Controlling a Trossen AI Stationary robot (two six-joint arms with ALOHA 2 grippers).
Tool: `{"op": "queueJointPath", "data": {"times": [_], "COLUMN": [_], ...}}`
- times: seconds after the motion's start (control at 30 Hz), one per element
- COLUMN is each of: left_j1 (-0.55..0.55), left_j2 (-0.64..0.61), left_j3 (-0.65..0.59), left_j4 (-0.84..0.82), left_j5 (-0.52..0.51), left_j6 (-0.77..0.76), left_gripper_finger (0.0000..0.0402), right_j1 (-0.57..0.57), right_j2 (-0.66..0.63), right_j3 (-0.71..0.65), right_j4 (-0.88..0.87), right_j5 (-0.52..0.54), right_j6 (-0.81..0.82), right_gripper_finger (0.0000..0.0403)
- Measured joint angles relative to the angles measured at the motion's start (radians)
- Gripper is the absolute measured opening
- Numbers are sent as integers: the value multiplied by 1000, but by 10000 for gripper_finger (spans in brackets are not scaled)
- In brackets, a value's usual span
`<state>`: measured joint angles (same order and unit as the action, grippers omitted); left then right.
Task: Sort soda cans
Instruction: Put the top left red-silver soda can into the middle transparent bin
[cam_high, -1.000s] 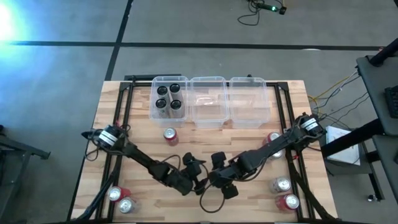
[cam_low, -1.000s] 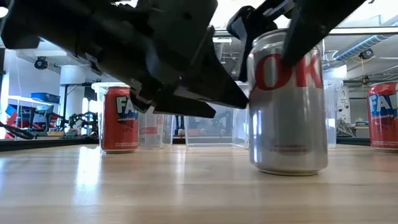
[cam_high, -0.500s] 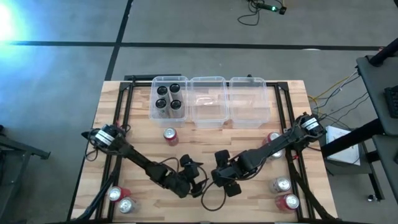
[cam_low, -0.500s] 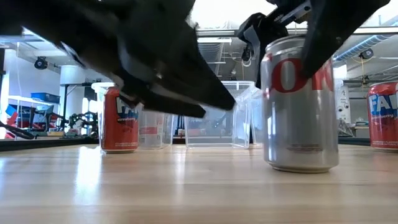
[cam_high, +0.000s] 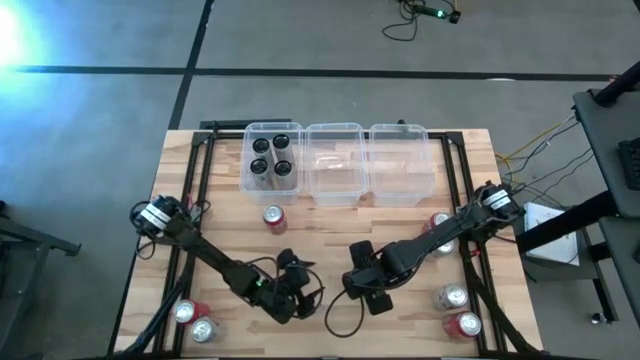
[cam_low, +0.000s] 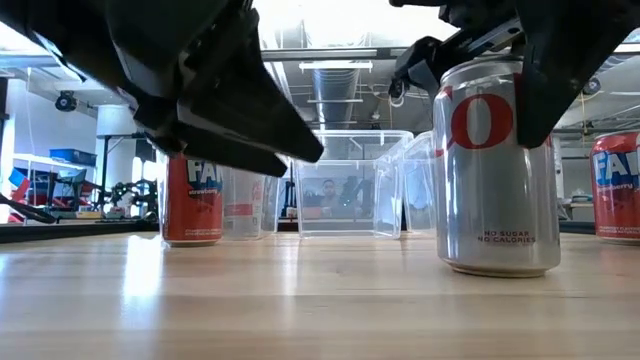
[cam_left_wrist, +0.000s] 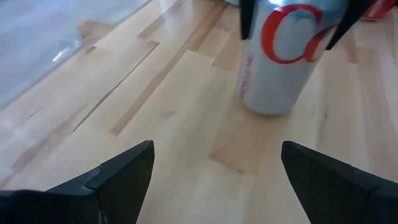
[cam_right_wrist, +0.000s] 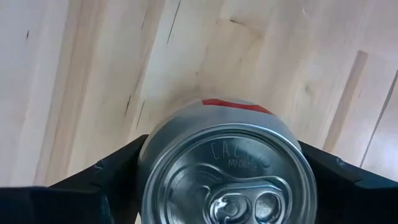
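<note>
High view, left bin (cam_high: 272, 160) holds four black cans (cam_high: 272, 155), right gripper (cam_right_wrist: 224, 180) clamps silver can (cam_right_wrist: 227, 174), left gripper (cam_left_wrist: 211, 165) spread empty.

silver can (cam_low: 497, 170): upright on the table; lettering partly covered by the dark fingers (cam_low: 545, 95) at its sides, top rim partly hidden behind the gripper
red can (cam_low: 616, 187) right of the silver can: cut by the picture's edge
silver can in the high view: hidden under the right gripper (cam_high: 362, 288)
</note>
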<state>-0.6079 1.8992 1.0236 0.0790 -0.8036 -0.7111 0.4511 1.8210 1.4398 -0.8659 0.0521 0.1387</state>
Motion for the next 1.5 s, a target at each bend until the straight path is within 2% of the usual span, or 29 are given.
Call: {"op": "queueJointPath", "data": {"times": [0.13,0.37,0.57,0.7,0.87,1.0,1.23,1.3,1.5], "left_j1": [0,0,3,10,25,35,36,35,37], "left_j2": [5,35,64,104,154,179,191,191,171], "left_j3": [-31,-33,-32,-31,-25,16,85,81,36], "left_j4": [-1,0,3,33,104,107,104,99,89], "left_j5": [7,71,66,45,44,46,63,63,64], "left_j6": [-46,-54,-54,-55,-58,-59,-58,-76,-202], "left_gripper_finger": [336,336,336,336,336,336,336,336,336], "right_j1": [-3,-76,-222,-375,-583,-700,-788,-804,-809], "right_j2": [1,1,0,-2,2,44,167,194,261], "right_j3": [57,308,526,612,601,563,536,536,534], "right_j4": [-37,-228,-314,-307,-272,-239,-239,-242,-260], "right_j5": [23,145,197,211,198,69,-21,-71,-124], "right_j6": [-26,-139,-274,-370,-421,-426,-490,-516,-593], "right_gripper_finger": [299,302,302,303,303,303,304,304,306]}}
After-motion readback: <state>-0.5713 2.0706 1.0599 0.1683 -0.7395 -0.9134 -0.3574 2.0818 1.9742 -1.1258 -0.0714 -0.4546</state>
